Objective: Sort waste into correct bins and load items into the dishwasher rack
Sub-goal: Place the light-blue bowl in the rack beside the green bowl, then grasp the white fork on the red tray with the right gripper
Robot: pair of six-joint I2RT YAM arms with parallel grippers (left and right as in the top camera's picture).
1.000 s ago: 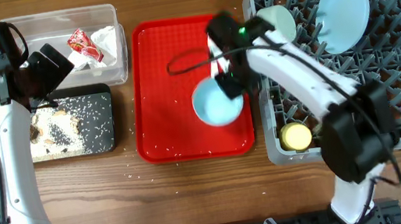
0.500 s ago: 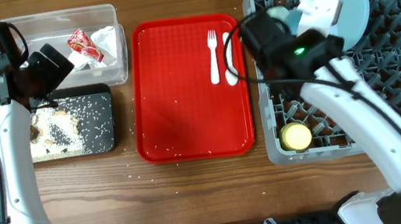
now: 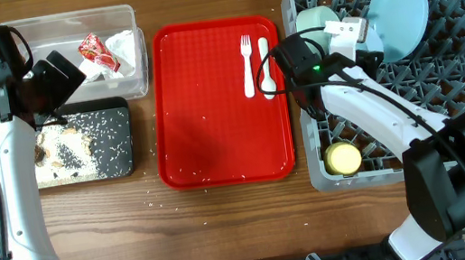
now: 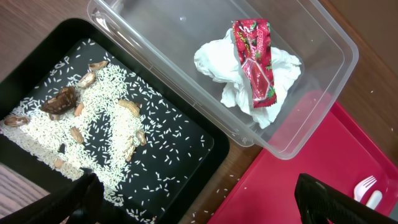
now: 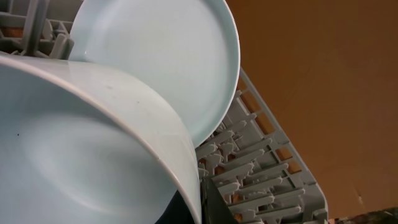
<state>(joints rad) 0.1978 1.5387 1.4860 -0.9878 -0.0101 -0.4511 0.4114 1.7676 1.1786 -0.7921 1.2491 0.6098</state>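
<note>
Landmark: red tray (image 3: 216, 141). Left gripper (image 4: 198, 190) has its jaws wide apart with nothing in them, hanging left of the red tray over where the two bins meet. Clear tub (image 4: 161, 37) sits left of the red tray by its far corner and holds the napkin (image 4: 217, 68), with the snack wrapper (image 4: 255, 59) lying on top. Black tray (image 4: 37, 78) is left of the red tray alongside its middle, rice scraps (image 4: 93, 130) spread in it. Fork (image 3: 247, 64) and spoon (image 3: 265, 63) lie side by side on the red tray in the far right corner, handles toward its near edge. Dishwasher rack (image 3: 446, 91) is just beside the red tray's right edge. In it are the yellow cup (image 3: 343, 158) by the tray's near right corner, the green-white bowl (image 3: 317, 20) by its far right corner, and the plate (image 3: 399, 2) on edge further right. Right gripper (image 3: 351, 33) is right of the spoon, over the rack, and looks clamped on the rim of the pale blue bowl (image 5: 93, 155). The wrist view shows that bowl tilted just in front of the plate, with the fingers mostly hidden.
</note>
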